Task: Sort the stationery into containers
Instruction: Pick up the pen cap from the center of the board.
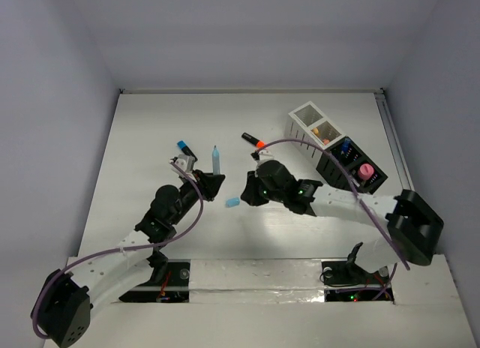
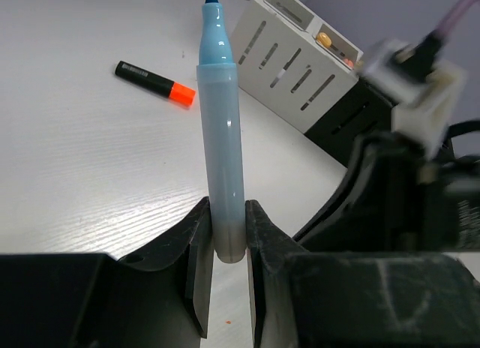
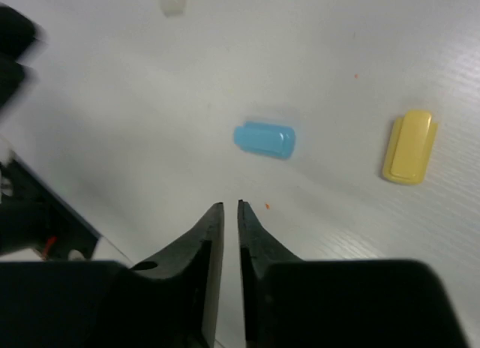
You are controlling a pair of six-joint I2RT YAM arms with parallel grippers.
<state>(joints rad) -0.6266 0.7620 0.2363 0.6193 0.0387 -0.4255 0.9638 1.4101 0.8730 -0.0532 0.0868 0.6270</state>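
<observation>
A pale blue marker (image 2: pixel 221 138) with its tip bare stands upright, my left gripper (image 2: pixel 229 239) shut on its lower end. From above, the marker (image 1: pixel 216 162) rises from that gripper (image 1: pixel 212 181) at mid-table. Its blue cap (image 3: pixel 264 139) lies flat just beyond my right gripper (image 3: pixel 231 208), which is shut on nothing and hovers over the table. The cap (image 1: pixel 232 203) sits between the two grippers, the right gripper (image 1: pixel 246 196) beside it. The containers (image 1: pixel 300 129) stand at the back right, white boxes then black, with a pink cylinder (image 1: pixel 366 172) in a black one.
A black marker with an orange cap (image 1: pixel 253 140) lies behind the grippers and shows again (image 2: pixel 154 82) in the left wrist view, near the white container wall (image 2: pixel 285 63). A blue-capped black marker (image 1: pixel 184 148) lies left. A yellow piece (image 3: pixel 409 147) lies right of the cap.
</observation>
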